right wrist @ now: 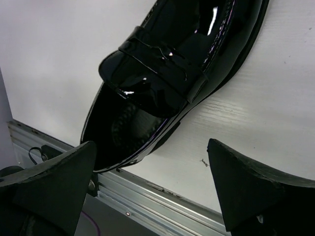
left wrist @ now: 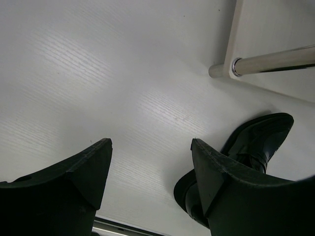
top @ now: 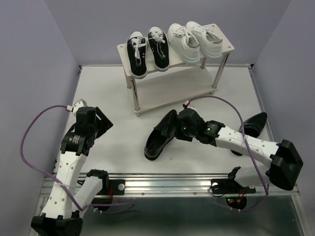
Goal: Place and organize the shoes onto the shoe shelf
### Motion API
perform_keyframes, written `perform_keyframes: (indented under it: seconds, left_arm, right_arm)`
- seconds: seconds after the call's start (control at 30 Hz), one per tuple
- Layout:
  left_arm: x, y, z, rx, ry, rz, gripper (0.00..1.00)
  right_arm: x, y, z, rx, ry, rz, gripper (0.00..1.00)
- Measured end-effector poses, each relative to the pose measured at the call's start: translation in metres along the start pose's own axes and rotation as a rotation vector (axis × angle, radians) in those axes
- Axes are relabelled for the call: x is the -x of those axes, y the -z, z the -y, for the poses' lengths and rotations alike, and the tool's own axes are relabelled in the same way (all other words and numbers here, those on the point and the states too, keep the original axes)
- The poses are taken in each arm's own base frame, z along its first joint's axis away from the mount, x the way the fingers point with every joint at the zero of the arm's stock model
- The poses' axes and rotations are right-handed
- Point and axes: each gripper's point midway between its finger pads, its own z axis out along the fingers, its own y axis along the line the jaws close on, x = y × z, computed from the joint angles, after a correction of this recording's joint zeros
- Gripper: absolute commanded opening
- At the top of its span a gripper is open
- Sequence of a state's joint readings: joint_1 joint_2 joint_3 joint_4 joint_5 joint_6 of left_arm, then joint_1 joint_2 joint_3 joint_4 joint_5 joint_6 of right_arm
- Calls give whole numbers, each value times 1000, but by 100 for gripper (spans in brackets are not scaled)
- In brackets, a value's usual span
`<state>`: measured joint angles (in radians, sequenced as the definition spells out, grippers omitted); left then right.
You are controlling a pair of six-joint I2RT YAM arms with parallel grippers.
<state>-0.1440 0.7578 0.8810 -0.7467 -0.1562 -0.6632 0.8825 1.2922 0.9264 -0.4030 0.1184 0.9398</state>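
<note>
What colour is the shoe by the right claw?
Glossy black. The loafer shows best in the right wrist view.

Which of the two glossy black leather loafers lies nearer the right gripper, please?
The mid-table loafer, immediately beside the right gripper; the other loafer lies farther off, by the right edge of the table.

Glossy black leather loafer (right wrist: 187, 54); matt white table (right wrist: 275, 108) (faintly ribbed); polished metal shelf leg (left wrist: 275, 61)

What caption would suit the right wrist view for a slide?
Open right claw hovering over a glossy black loafer on the white table, near its metal rail.
</note>
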Motion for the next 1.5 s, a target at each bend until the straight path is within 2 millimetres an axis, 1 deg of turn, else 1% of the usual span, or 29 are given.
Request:
perform_keyframes:
  seconds: [0.1, 0.17, 0.23, 0.27, 0.3, 0.33, 0.43, 0.47, 0.53, 0.57, 0.63, 0.67, 0.7, 0.77, 0.83, 0.9, 0.93, 1.0, 1.03, 1.07, 1.13, 1.17, 1.2, 1.23, 1.37, 1.5]
  left_arm:
    - [0, 0, 1, -3, 1, -1, 76]
    - [0, 0, 1, -3, 1, -2, 76]
    - [-1, -1, 1, -2, 0, -6, 76]
    - [-1, -2, 1, -1, -1, -9, 76]
    - [-1, -2, 1, 1, -1, -10, 76]
    - [-2, -2, 1, 1, -2, -12, 76]
    - [-2, -3, 1, 4, -3, -15, 76]
    - [-2, -4, 1, 5, -3, -16, 76]
    - [-2, -4, 1, 6, -3, -17, 76]
    - [-2, -4, 1, 6, -3, -17, 76]
    - [-2, -4, 1, 6, -4, -17, 76]
    - [-2, -4, 1, 7, -4, -18, 76]
    - [-2, -5, 1, 8, -5, -19, 76]
    - [-3, -7, 1, 12, -6, -24, 76]
    - [-3, -9, 2, 15, -8, -29, 76]
    - [-3, -11, 3, 13, -10, -30, 76]
    - [-2, -11, 3, 11, -10, -28, 76]
    - [-2, -11, 4, 6, -9, -26, 76]
    - [-1, -11, 5, 4, -9, -25, 76]
    - [-1, -11, 5, 1, -9, -24, 76]
    - [0, -12, 7, -4, -11, -22, 76]
    - [0, -12, 7, -5, -11, -21, 76]
    - [0, -12, 8, -5, -11, -21, 76]
    - [0, -13, 8, -7, -11, -20, 76]
    - [0, -13, 8, -6, -14, -20, 76]
    - [0, -13, 8, -6, -15, -20, 76]
  right_arm:
    - [-16, -14, 1, -8, 11, -34, 97]
    - [-36, -28, 6, -31, 29, -82, 91]
    - [-52, -36, 11, -52, 46, -118, 87]
    - [-56, -39, 12, -60, 50, -127, 79]
    - [-60, -42, 13, -64, 47, -132, 73]
    - [-60, -44, 10, -56, 43, -130, 62]
    - [-60, -45, 9, -49, 33, -125, 47]
    - [-59, -46, 7, -41, 29, -120, 35]
    - [-58, -46, 7, -39, 28, -115, 23]
    - [-56, -45, 7, -43, 24, -106, 15]
    - [-56, -41, 13, -66, 27, -104, 9]
    - [-56, -38, 20, -92, 31, -99, 3]
    - [-56, -36, 24, -107, 36, -98, 1]
    - [-56, -28, 36, -144, 53, -93, 1]
    - [-55, -18, 42, -160, 80, -94, 1]
    - [-55, -9, 50, -184, 129, -100, 1]
    - [-55, -3, 58, -212, 166, -111, 1]
    - [-55, 6, 70, -270, 228, -134, 4]
    - [-55, 9, 74, -289, 249, -142, 8]
    - [-54, 14, 80, -317, 284, -154, 16]
    - [-51, 19, 86, -346, 326, -163, 35]
    - [-50, 22, 88, -356, 355, -167, 47]
    - [-49, 23, 89, -360, 372, -170, 54]
    - [-47, 24, 88, -361, 385, -169, 58]
    - [-37, 27, 83, -373, 403, -149, 62]
    - [-33, 29, 83, -389, 396, -132, 62]
